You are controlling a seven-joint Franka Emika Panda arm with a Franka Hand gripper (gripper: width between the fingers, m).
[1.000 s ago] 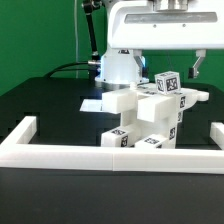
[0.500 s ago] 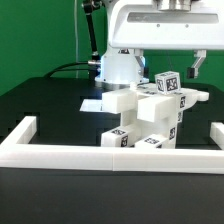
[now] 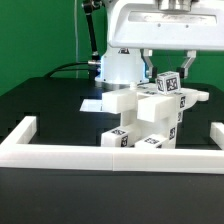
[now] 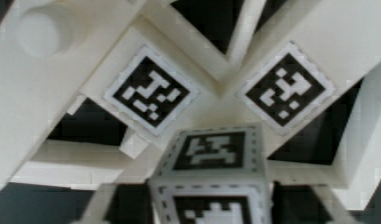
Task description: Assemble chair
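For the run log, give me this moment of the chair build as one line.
pincer: closing on top tagged block | chair: partly built, standing within white border frame

Black table, white border frame around its near part, green backdrop, dark cable behind.

The flat black table is carrying a long white border frame, a thin white marker board and a white blocky plastic chair.
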